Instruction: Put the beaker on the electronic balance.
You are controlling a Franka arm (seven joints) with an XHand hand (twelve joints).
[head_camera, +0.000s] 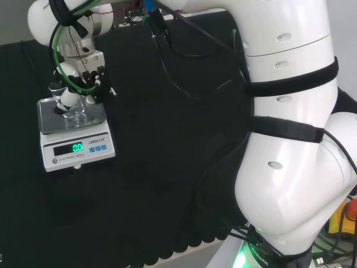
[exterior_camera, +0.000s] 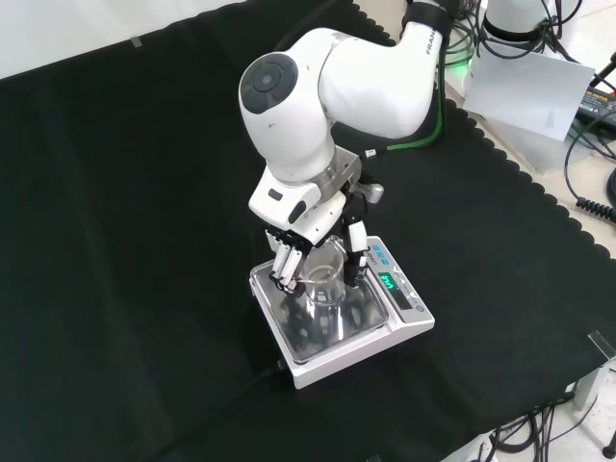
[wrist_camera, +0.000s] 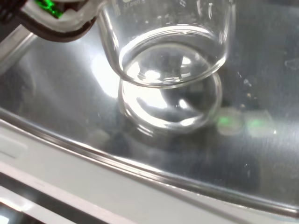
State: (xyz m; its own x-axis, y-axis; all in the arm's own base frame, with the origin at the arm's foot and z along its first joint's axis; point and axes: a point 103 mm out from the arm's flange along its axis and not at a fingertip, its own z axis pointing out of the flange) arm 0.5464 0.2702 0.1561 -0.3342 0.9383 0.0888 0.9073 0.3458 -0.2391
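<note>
the hand (exterior_camera: 313, 236) reaches down with its fingers (exterior_camera: 286, 265) and thumb closed around the clear beaker (exterior_camera: 325, 279), just above the shiny pan of the scale (exterior_camera: 371, 332) on the table (exterior_camera: 125, 241).

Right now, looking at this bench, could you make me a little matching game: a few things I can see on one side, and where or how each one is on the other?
Things:
1. clear glass beaker
2. white electronic balance with a steel pan
3. black and white hand
4. black cloth

States:
A. covers the whole bench
B. fingers set around the glass
C. over the steel pan, between the fingers
D. display lit green

Pairs: 1-C, 2-D, 3-B, 4-A
</note>
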